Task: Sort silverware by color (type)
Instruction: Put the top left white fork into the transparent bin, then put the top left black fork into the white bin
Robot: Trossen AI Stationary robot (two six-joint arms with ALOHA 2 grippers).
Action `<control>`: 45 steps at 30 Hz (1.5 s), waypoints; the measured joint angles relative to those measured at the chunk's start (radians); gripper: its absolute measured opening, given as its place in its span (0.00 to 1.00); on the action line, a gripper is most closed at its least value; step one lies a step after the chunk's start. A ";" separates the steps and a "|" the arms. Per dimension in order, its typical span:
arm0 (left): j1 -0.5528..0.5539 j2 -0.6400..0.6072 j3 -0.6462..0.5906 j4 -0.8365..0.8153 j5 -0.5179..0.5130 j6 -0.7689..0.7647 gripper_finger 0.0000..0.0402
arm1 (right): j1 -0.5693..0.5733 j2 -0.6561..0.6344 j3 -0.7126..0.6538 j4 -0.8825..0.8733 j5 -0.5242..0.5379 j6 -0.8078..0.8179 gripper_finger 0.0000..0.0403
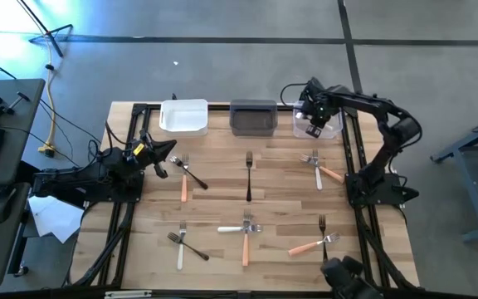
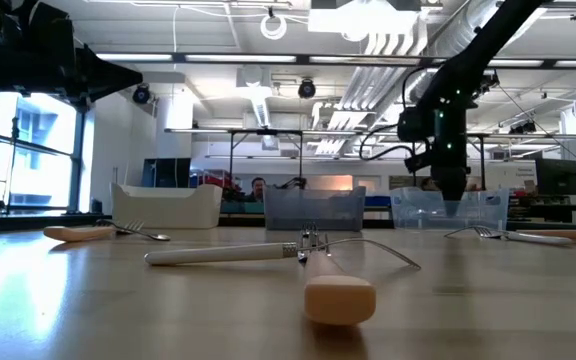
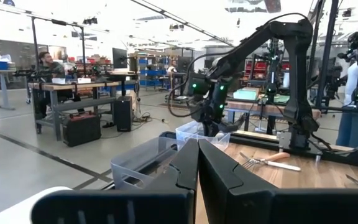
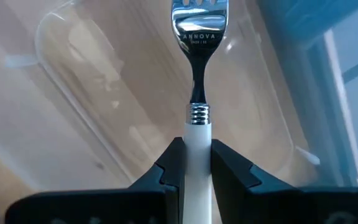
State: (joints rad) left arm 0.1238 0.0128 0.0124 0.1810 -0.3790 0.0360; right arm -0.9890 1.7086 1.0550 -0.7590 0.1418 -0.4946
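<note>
My right gripper point(image 1: 312, 126) reaches into the clear bin point(image 1: 329, 124) at the table's far right and is shut on a white-handled fork point(image 4: 197, 74). The fork's silver tines point(image 4: 197, 9) point sideways in the bin point(image 4: 104, 93). My left gripper point(image 1: 166, 149) waits shut at the table's left side, holding nothing point(image 3: 197, 168). Several forks with black, peach or white handles lie flat on the table, among them a black one point(image 1: 249, 176) in the middle and a white and peach pair point(image 1: 319, 168) at the right. My right gripper pinches the fork's white handle point(image 4: 197, 144) between its two fingers, close to the ringed collar where the metal begins. The fingers point down and lie across the fork. The fork is held level between them, low in the clear bin.
A white bin point(image 1: 183, 116) and a grey bin point(image 1: 253, 118) stand left of the clear one along the far edge. More forks lie in crossed pairs near the front edge point(image 1: 246, 228) point(image 1: 181, 241) point(image 1: 315, 242). People show in the room beyond.
</note>
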 joint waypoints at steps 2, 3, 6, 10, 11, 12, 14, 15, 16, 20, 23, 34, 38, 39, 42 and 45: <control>0.000 0.000 0.000 0.000 0.000 0.000 0.01 | -0.001 0.018 0.000 0.008 0.000 -0.003 0.11; 0.000 0.000 0.000 0.000 0.000 0.000 0.01 | -0.003 0.025 0.000 0.009 0.000 -0.003 0.11; 0.000 0.000 0.000 0.000 0.000 0.001 0.01 | -0.012 0.040 0.000 0.010 -0.001 0.000 0.11; 0.000 0.000 0.000 0.000 -0.001 0.002 0.01 | -0.019 0.041 0.000 0.008 0.011 0.022 0.15; 0.000 0.000 0.000 0.000 -0.001 0.002 0.01 | -0.019 0.041 0.000 0.007 0.021 0.027 0.17; 0.000 0.000 0.000 0.000 -0.002 0.002 0.01 | -0.019 0.041 0.000 0.007 0.035 0.033 0.19; 0.000 0.000 0.000 0.000 -0.002 0.002 0.01 | -0.019 0.041 0.000 0.002 0.065 0.051 0.24; 0.000 0.000 0.000 0.000 -0.004 0.002 0.01 | -0.019 0.041 0.004 -0.011 0.067 0.063 0.26; 0.000 0.000 0.000 0.001 -0.004 0.002 0.01 | -0.019 0.041 0.010 -0.023 0.068 0.076 0.29; 0.000 0.000 0.000 0.006 -0.003 0.002 0.01 | -0.011 0.040 0.072 -0.112 0.079 0.116 0.36; 0.000 0.000 0.000 0.013 -0.003 0.002 0.01 | 0.018 0.021 0.137 -0.189 0.125 0.132 0.36; 0.000 0.000 0.000 0.034 -0.003 0.021 0.01 | 0.168 -0.267 0.150 -0.214 -0.162 0.263 0.02; 0.000 0.000 0.000 0.035 0.007 0.021 0.01 | 0.290 -0.426 -0.023 -0.067 -0.215 0.368 0.02; 0.000 0.000 0.000 0.035 0.014 0.021 0.01 | 0.331 -0.464 -0.069 -0.025 -0.214 0.396 0.01; 0.000 0.000 0.000 0.034 0.065 0.021 0.01 | 0.471 -0.567 -0.197 0.124 -0.205 0.490 0.01; 0.000 0.000 0.000 0.028 0.129 0.013 0.01 | 0.613 -0.648 -0.312 0.294 -0.157 0.578 0.00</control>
State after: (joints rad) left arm 0.1238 0.0130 0.0124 0.2088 -0.2500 0.0492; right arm -0.3760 1.0605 0.7430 -0.4647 -0.0148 0.0830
